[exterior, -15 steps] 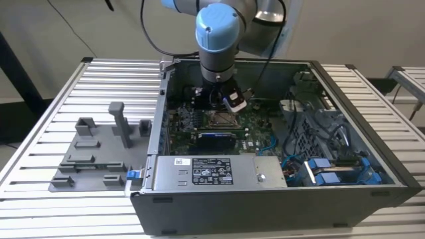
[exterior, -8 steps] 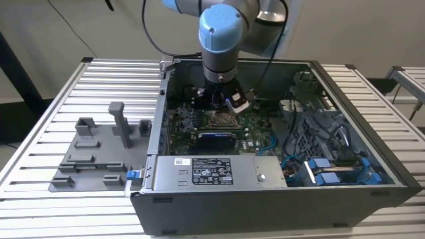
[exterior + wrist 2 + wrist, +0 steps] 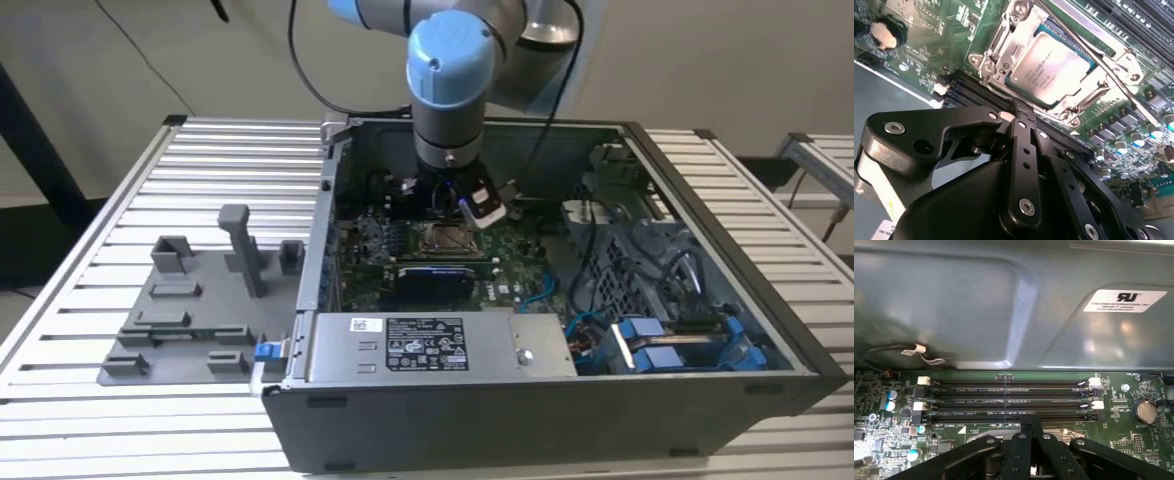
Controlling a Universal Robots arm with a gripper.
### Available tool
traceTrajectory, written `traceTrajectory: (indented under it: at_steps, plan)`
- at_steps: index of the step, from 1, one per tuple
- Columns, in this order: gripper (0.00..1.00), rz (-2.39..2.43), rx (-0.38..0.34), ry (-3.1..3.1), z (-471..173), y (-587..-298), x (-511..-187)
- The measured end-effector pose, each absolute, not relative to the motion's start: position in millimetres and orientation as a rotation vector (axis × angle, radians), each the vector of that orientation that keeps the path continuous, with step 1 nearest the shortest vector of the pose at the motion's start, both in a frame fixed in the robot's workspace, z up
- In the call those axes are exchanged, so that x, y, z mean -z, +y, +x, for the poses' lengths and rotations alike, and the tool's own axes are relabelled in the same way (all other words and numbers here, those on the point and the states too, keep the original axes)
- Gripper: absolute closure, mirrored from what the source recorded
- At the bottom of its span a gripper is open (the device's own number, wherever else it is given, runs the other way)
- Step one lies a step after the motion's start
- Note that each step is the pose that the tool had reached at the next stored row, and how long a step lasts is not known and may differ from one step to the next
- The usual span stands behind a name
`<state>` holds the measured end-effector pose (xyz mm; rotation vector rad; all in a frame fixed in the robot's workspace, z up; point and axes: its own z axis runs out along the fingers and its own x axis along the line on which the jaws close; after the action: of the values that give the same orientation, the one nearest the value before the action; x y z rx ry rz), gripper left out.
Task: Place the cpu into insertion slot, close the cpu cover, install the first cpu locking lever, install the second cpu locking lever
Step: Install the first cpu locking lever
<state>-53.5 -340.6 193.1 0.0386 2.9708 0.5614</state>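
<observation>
— Where was the cpu (image 3: 1051,62) at that instant?

— Down in the insertion slot (image 3: 445,240), mid-board on the green circuit board (image 3: 929,30), silver top up. The cpu cover (image 3: 1004,47) lay flat over it, framing the chip on every side, so I'd judge the first two steps done.

— And the gripper (image 3: 1024,107)?

— Fingers pinched together, with nothing between them that I could see. The tips hung right at the socket's edge, the one facing the memory slots (image 3: 1004,400), which ran crosswise beyond the fingers in the first wrist view.

— So which way did the chip lie from it?

— Straight ahead of the tips, just past that edge, on the side away from the case wall (image 3: 979,305). It was near, but apart from the chip itself.

— And the levers?

— One thin locking lever (image 3: 1114,77) ran along the far side of the socket. Its long axis was parallel to the memory slots, across the cover from the gripper. Whether it was hooked down, I couldn't tell.
</observation>
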Motion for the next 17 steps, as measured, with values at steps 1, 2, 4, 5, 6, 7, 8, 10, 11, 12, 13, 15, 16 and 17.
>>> traceTrajectory:
  at_steps: [1,2,4,5,6,7,8,10,11,12,13,15,16,17]
  plan:
    - [0.89,0.039,-0.561,2.971,-52.8,-340.9,-193.0]
    - [0.89,0.039,-0.561,2.971,-52.1,-341.0,-192.9]
    - [0.89,0.038,-0.561,2.971,-50.5,-341.3,-192.6]
    - [0.89,0.038,-0.561,2.971,-49.8,-341.3,-192.5]
    - [0.89,0.039,-0.561,2.971,-48.9,-341.3,-192.4]
    - [0.89,0.038,-0.562,2.971,-48.0,-341.3,-192.4]
    - [0.89,0.038,-0.562,2.971,-46.9,-341.3,-192.3]
    - [0.89,0.038,-0.562,2.971,-44.8,-341.3,-192.0]
    - [0.89,0.038,-0.562,2.971,-43.7,-341.3,-191.8]
    - [0.89,0.038,-0.561,2.971,-42.6,-341.3,-191.6]
    - [0.89,0.038,-0.561,2.971,-41.5,-341.4,-191.4]
    - [0.89,0.037,-0.561,2.971,-39.5,-341.4,-190.8]
    - [0.89,0.037,-0.561,2.971,-38.6,-341.4,-190.4]
    - [0.89,0.037,-0.561,2.971,-37.7,-341.4,-190.0]
